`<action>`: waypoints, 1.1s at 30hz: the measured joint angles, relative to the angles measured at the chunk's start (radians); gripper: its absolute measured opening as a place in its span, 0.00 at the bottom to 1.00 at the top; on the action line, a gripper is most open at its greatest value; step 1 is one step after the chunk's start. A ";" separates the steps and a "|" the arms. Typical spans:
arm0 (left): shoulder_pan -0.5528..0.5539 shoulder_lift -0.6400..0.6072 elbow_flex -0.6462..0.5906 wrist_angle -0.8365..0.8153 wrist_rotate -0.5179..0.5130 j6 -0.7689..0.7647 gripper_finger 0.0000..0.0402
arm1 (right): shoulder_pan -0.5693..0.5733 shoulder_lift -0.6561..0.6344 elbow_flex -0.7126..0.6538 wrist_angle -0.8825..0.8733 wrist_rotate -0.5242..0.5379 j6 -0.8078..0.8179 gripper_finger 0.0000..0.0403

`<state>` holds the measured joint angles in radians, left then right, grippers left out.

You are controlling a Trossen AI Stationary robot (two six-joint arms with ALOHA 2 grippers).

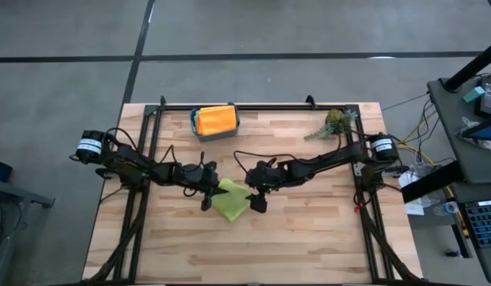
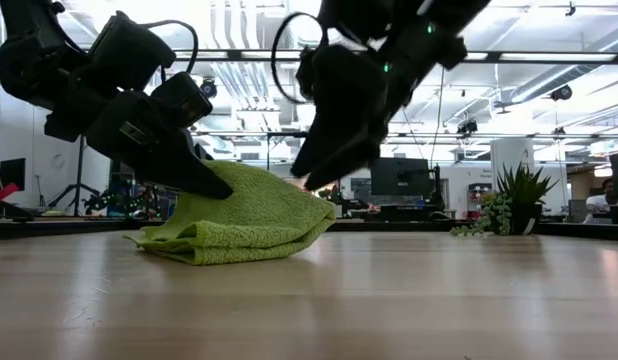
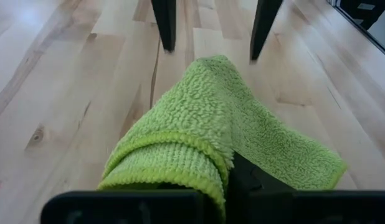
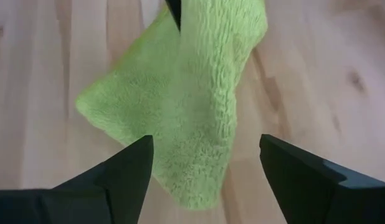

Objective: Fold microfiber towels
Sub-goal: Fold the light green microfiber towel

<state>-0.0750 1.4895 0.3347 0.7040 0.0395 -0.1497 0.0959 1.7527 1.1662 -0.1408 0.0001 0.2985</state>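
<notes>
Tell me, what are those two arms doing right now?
Left end effector shut on the folded lime green microfiber towel. Right end effector open, just above it. Nothing in the way.

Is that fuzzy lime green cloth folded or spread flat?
Folded: the lime green microfiber towel lies doubled over, layered edges stacked, on the wooden table.

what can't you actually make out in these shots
- Bin contents, high view: yellow and orange cloth shows, but anything beneath is hidden.
- Left hand fingertips, left wrist view: wrapped in the lime green towel; the grip point is covered.
- Towel's underside layers, low view: folded over, count unclear.
- Right hand, right wrist view: fingers cut off by the bottom edge.
</notes>
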 joint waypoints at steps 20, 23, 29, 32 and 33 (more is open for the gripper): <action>0.002 -0.030 0.000 -0.006 -0.022 -0.001 0.00 | -0.005 0.049 -0.009 0.071 0.000 -0.082 0.05; 0.003 -0.065 0.000 -0.013 -0.023 -0.002 0.00 | -0.013 0.030 -0.003 0.071 0.001 -0.103 0.04; 0.007 -0.165 0.001 -0.092 -0.091 0.003 0.00 | -0.047 0.022 0.038 0.067 0.028 -0.185 0.02; 0.017 -0.237 0.000 -0.202 -0.154 0.003 0.00 | -0.079 0.022 0.061 0.071 0.030 -0.215 0.02; 0.022 -0.263 0.002 -0.223 -0.175 0.007 0.00 | -0.090 0.022 0.069 0.071 0.031 -0.222 0.02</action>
<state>-0.0528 1.2269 0.3365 0.4810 -0.1355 -0.1428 0.0062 1.7744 1.2352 -0.0693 0.0310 0.0762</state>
